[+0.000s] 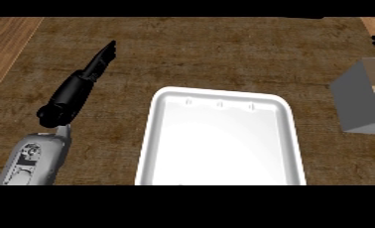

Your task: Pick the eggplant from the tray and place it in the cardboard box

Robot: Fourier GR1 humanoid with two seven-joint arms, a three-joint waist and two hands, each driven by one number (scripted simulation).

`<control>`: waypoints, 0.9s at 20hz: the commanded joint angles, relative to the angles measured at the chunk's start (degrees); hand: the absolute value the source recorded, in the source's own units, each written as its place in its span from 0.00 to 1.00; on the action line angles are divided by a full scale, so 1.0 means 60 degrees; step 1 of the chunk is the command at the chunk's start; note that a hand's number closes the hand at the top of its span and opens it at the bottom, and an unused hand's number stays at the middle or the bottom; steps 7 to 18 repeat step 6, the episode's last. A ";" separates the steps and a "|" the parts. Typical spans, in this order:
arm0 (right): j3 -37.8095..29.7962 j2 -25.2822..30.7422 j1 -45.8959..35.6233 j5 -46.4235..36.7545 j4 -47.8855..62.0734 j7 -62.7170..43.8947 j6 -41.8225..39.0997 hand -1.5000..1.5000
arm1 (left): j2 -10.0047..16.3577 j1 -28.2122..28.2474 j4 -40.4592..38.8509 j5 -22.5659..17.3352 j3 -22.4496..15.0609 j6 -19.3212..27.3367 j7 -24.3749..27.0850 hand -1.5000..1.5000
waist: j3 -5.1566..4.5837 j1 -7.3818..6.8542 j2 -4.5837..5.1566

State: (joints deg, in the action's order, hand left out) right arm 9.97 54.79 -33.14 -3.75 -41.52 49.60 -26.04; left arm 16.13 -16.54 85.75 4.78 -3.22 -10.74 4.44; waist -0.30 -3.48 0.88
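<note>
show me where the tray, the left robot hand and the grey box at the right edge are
tray (219, 142), head view, on its bare white floor
left robot hand (73, 93), head view, on the black palm below the straight fingers
grey box (355, 100), head view, on its visible grey side

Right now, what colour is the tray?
The tray is white, clearest in the head view.

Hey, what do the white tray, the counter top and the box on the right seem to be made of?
Tray: smooth white with a soft sheen and rounded moulded rim, probably plastic. Counter top: matte brown with rough streaky grain, perhaps worn wood or stone. Box: flat matte grey faces, sharp edges; material unclear.
</note>
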 commanded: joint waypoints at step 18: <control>-0.1326 0.0050 -0.1080 0.3128 0.2163 -0.1487 -0.4104 0.00 | -0.0078 -0.0074 0.0023 0.0110 -0.0143 -0.0012 -0.0012 0.50 | 0.0108 -0.0139 0.0126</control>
